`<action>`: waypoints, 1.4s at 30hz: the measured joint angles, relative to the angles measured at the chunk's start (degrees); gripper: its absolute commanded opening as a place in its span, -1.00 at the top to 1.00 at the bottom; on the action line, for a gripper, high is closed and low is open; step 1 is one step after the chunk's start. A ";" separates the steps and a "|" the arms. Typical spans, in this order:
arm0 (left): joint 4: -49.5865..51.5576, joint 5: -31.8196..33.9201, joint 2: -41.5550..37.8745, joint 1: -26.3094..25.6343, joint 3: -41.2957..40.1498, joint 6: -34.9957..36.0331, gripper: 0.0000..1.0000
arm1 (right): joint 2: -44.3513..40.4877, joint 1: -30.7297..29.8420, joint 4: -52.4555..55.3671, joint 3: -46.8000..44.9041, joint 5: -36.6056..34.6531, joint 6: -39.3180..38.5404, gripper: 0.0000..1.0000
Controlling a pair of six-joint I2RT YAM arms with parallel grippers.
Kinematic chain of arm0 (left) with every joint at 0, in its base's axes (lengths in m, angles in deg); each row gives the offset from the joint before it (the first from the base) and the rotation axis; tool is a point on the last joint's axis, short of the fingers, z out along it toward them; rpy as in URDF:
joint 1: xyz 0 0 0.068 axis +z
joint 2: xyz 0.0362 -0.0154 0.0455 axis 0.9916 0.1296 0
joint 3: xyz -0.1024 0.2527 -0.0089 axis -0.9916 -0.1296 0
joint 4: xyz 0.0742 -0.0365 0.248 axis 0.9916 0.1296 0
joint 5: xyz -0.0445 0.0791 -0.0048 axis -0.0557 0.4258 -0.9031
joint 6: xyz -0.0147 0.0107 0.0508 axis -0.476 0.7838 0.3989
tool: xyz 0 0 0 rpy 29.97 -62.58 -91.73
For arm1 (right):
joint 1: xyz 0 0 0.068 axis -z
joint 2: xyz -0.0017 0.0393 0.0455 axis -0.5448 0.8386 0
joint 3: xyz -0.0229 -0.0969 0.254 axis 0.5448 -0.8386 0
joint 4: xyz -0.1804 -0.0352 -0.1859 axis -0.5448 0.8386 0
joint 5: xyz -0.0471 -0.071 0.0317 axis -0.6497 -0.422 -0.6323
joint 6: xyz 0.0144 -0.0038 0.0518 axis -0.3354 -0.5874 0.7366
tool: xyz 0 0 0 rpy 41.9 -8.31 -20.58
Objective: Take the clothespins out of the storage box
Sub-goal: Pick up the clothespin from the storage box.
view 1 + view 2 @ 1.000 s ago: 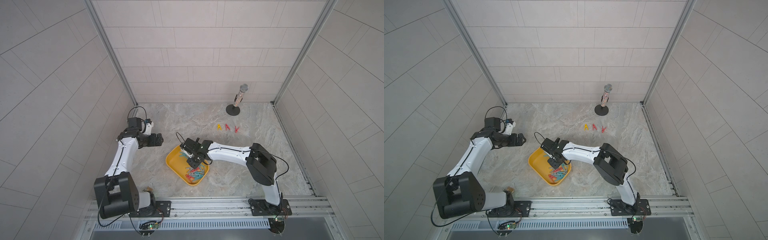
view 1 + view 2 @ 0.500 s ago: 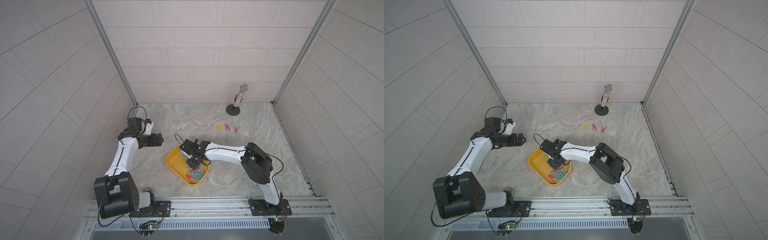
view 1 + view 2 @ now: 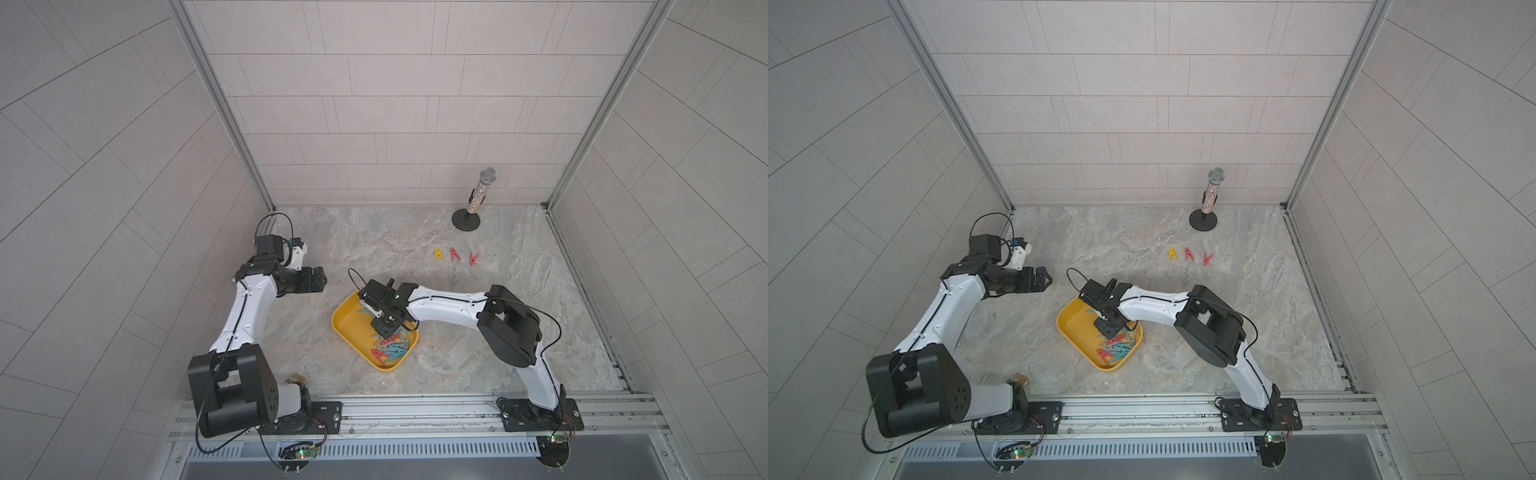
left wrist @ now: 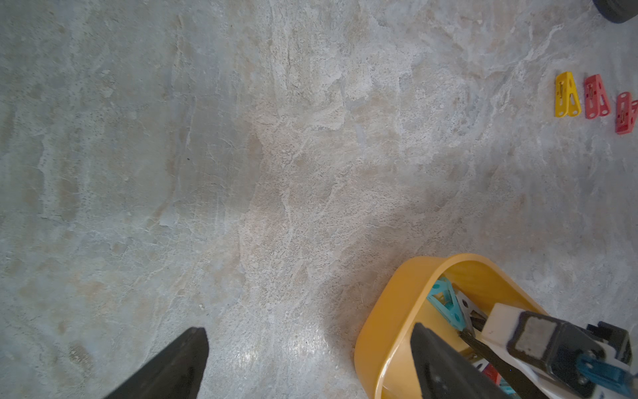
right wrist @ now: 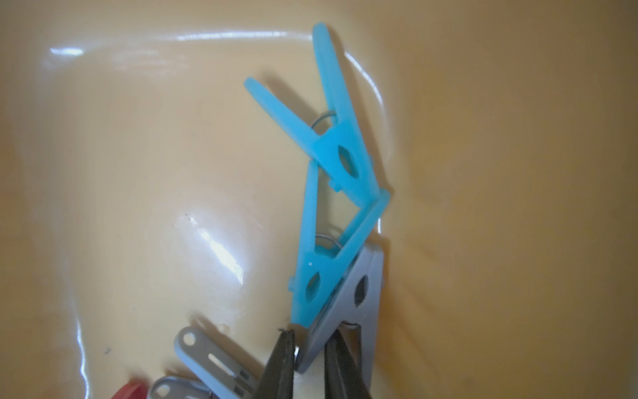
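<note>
The yellow storage box (image 3: 353,328) (image 3: 1075,328) lies mid-table with several teal, red and grey clothespins (image 3: 390,347) (image 3: 1117,347) piled in its near end. My right gripper (image 3: 383,331) (image 3: 1106,330) (image 5: 309,340) reaches down into the box. It is shut on one leg of a grey clothespin (image 5: 359,293), which leans against the box wall (image 5: 483,207) with two linked teal clothespins (image 5: 331,248) lying beyond it. My left gripper (image 3: 322,282) (image 3: 1048,280) (image 4: 310,330) hovers open and empty, left of the box rim (image 4: 390,311).
A yellow clothespin (image 3: 438,254) (image 4: 566,95) and two red ones (image 3: 456,254) (image 3: 473,258) lie in a row on the table at the back right. A glittery microphone (image 3: 478,195) on a black round stand is in the far right corner. Walls enclose three sides.
The right gripper's jaws have narrowed onto the grey clothespin's leg while staying low in the box. The left arm has not moved.
</note>
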 measured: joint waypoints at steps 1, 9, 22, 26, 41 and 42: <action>0.00 0.00 0.00 0.00 0.00 0.00 -1.00 | 0.00 0.00 -0.04 0.00 -0.09 0.04 0.76; 0.00 0.00 0.00 0.00 0.00 0.00 -1.00 | 0.00 0.00 -0.15 0.00 -0.55 0.22 0.97; 0.00 0.00 0.00 0.00 0.00 0.00 -1.00 | -3.52 0.00 0.22 -1.14 -0.92 0.26 1.00; 0.00 0.00 0.00 0.00 0.00 0.00 -1.00 | -7.43 0.00 0.15 -1.16 -0.70 0.26 1.00; 0.00 0.00 0.00 0.00 0.00 0.00 -1.00 | -17.84 1.79 -2.60 -4.59 -0.50 1.79 1.00; 0.00 0.00 0.00 0.00 0.00 0.00 -1.00 | -18.58 2.56 -2.93 -5.38 -0.48 2.01 1.00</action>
